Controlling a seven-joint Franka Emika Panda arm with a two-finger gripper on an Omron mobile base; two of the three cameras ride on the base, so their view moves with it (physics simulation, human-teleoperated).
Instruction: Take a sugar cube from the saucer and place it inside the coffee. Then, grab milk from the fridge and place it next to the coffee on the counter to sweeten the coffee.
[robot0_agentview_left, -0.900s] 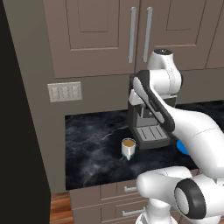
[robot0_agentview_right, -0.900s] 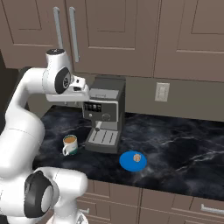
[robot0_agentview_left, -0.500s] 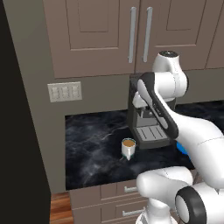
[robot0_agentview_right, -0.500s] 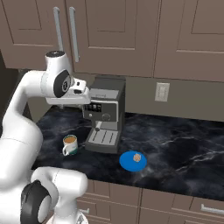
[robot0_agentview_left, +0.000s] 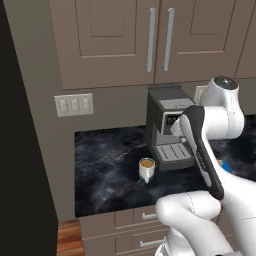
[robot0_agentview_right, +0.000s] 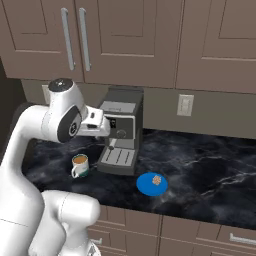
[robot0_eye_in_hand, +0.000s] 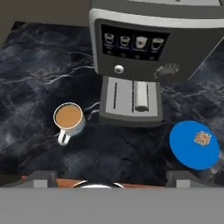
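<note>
Blue saucer (robot0_eye_in_hand: 194, 145) lies below the end effector (robot0_eye_in_hand: 107, 180) and off to its right, a brown sugar cube (robot0_eye_in_hand: 202, 138) on it. Whether a cube has already gone into the coffee (robot0_eye_in_hand: 69, 118), down to the left on the black marble table (robot0_eye_in_hand: 39, 74), cannot be told; the tan surface shows none. The end effector hovers high above both with its jaws spread wide and nothing between them. Fetching milk from the fridge looks wholly undone. The coffee machine (robot0_eye_in_hand: 140, 48) straight ahead carries four small cup icons on its panel; no brand or readable writing appears.
</note>
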